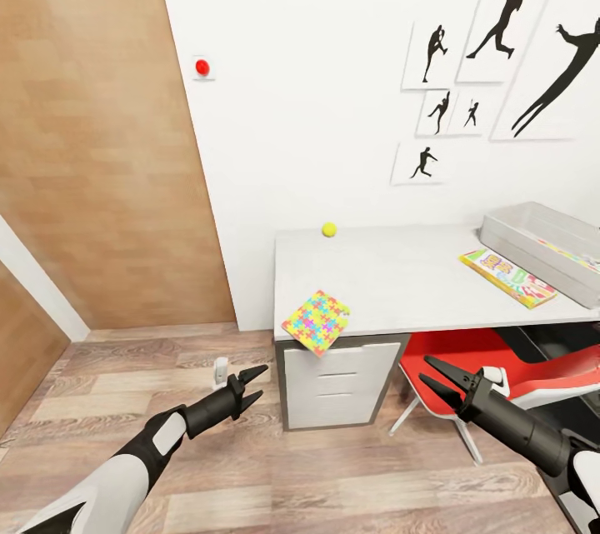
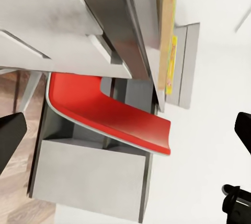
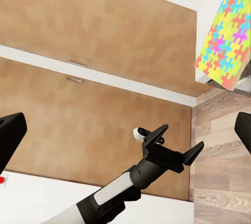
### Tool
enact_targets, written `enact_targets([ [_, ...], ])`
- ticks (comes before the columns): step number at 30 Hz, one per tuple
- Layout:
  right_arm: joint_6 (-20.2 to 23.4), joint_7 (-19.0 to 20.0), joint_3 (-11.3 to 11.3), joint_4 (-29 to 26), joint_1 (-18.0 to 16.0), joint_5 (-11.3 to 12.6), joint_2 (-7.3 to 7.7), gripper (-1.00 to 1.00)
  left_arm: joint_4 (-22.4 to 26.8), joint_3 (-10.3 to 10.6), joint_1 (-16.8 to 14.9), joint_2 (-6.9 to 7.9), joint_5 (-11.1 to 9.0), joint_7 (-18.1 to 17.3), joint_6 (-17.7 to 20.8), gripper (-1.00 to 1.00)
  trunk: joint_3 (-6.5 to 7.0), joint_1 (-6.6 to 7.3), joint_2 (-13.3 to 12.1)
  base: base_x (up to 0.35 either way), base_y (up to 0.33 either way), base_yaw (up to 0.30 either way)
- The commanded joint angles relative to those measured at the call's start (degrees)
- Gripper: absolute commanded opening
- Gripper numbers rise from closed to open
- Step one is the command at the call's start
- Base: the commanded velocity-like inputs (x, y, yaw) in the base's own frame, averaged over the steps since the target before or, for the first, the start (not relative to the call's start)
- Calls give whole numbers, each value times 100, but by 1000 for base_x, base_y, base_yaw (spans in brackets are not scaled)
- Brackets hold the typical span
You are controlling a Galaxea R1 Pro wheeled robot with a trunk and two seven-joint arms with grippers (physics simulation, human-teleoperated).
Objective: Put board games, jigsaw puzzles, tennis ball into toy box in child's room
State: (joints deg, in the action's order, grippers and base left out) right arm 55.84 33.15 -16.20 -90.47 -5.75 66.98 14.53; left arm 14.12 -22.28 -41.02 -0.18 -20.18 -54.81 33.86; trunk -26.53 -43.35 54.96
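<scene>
Child's room, table (image 1: 400,284) against wall | puzzle (image 1: 316,321) overhangs front left corner; ball (image 1: 329,229) at back edge; board game (image 1: 507,276) beside toy box (image 1: 542,247), right end | left gripper (image 1: 252,388), right gripper (image 1: 433,376): wide, empty | step: approach; next: grasp puzzle.

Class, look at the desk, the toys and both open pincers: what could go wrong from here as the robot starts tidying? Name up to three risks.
1. The jigsaw puzzle overhangs the desk's front edge; a clumsy touch might tip it to the floor.
2. The tennis ball sits loose near the wall and may roll away when nudged.
3. The red chair sits under the desk beside the right pincer, so that arm might bump it when reaching for the toy box.
</scene>
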Motion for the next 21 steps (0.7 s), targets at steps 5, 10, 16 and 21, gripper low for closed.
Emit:
enact_targets([
  [5, 32, 26, -6, 3, -5, -19, 0, 100, 3, -13, -2, -15, -13, -3, 38, 100, -6, 0, 4, 0, -261, 0],
  [10, 39, 25, -14, 3, -5, -19, 4, 100, 3, -13, -2, -19, -13, 2, 34, 100, -6, 0, 4, 0, -110, 0],
  [16, 39, 25, -15, 3, -5, -19, 6, 100, 3, -13, -2, -89, -11, 12, 27, 100, -6, 0, 4, 56, -81, 0],
  [21, 33, 25, -10, 3, -5, -19, 4, 100, 3, -11, -2, -103, -12, 14, 26, 100, -6, 0, 4, 118, -113, 0],
])
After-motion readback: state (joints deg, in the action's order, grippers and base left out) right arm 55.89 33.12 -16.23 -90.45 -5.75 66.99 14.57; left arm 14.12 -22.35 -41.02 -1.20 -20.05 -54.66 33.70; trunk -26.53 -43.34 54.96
